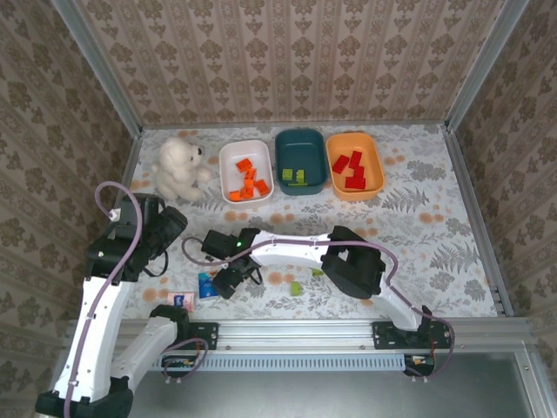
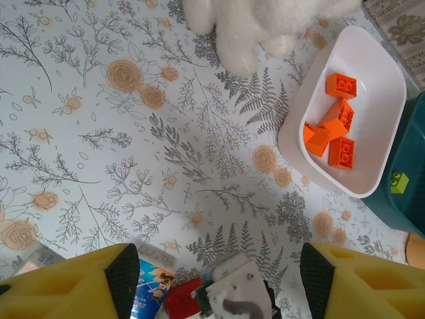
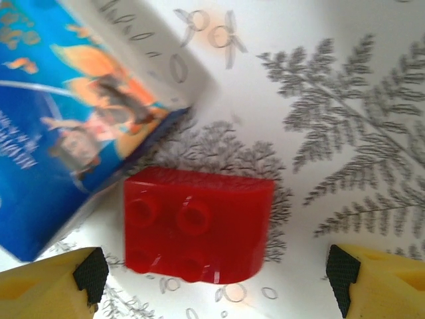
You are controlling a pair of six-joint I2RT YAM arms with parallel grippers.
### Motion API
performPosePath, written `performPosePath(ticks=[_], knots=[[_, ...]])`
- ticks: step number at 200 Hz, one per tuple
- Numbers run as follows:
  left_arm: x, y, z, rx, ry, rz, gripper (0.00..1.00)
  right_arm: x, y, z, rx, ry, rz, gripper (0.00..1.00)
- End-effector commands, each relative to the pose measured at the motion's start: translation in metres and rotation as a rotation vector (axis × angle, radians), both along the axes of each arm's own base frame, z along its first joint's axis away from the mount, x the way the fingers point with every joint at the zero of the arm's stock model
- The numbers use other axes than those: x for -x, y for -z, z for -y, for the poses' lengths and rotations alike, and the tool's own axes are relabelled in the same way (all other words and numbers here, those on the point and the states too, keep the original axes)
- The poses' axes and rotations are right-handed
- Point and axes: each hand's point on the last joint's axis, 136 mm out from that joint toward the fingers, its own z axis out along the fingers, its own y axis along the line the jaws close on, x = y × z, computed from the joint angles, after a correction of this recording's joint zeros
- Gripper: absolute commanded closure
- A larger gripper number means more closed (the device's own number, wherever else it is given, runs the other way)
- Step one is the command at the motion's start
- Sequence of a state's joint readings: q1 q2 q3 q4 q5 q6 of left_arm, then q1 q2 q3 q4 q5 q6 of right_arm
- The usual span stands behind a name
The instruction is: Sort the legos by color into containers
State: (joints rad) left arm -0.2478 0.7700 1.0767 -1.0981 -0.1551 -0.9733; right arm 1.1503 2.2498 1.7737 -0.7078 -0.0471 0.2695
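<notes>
Tub, white (image 1: 228, 158): orange bricks (image 1: 248, 181)
Tub, teal (image 1: 283, 144): green bricks (image 1: 296, 177)
Tub, orange (image 1: 375, 158): red bricks (image 1: 350, 167)
Pincer, right (image 3: 214, 274): open, astride loose red brick (image 3: 196, 222)
Pincer, left (image 2: 214, 276): open, empty

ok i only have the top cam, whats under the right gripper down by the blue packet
Observer: The right wrist camera shows a red brick lying on the table, studs up, between the open jaws of the right gripper. It is not gripped.
Operator: touching the packet?
Observer: The blue packet lies close beside the brick's corner. I cannot tell whether they touch.
Operator: and the left gripper
Observer: The left gripper is open and holding nothing, raised above the table.
</notes>
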Motion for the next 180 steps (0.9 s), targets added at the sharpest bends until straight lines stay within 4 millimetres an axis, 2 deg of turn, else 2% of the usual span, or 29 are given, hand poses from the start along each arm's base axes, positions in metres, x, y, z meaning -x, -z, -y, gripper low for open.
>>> performPosePath(ticks=[1,34,56,88,128,149,180], knots=[[0.005,-0.005,-0.003,0.013,-0.019,0.009,0.32,-0.035,0.007,0.035,0.062,0.145,0.026,0.12],[0.005,-0.002,0.0,0.028,-0.017,0.008,0.33,-0.066,0.003,0.061,0.065,0.227,0.029,0.13],[0.004,-0.002,0.001,0.031,-0.013,0.01,0.33,-0.077,-0.009,0.067,0.05,0.256,0.034,0.13],[0.003,0.0,0.003,0.024,0.011,0.005,0.33,-0.069,-0.032,0.056,-0.015,0.278,0.026,0.13],[0.011,0.003,0.003,-0.001,0.057,0.012,0.32,-0.07,-0.042,0.038,-0.073,0.506,-0.067,0.13],[0.017,0.001,0.006,-0.005,0.114,0.054,0.31,-0.075,-0.04,0.032,-0.032,0.578,-0.073,0.12],[0.028,-0.007,0.014,0.027,0.182,0.15,0.3,-0.081,-0.02,0.034,0.042,0.653,-0.075,0.17]])
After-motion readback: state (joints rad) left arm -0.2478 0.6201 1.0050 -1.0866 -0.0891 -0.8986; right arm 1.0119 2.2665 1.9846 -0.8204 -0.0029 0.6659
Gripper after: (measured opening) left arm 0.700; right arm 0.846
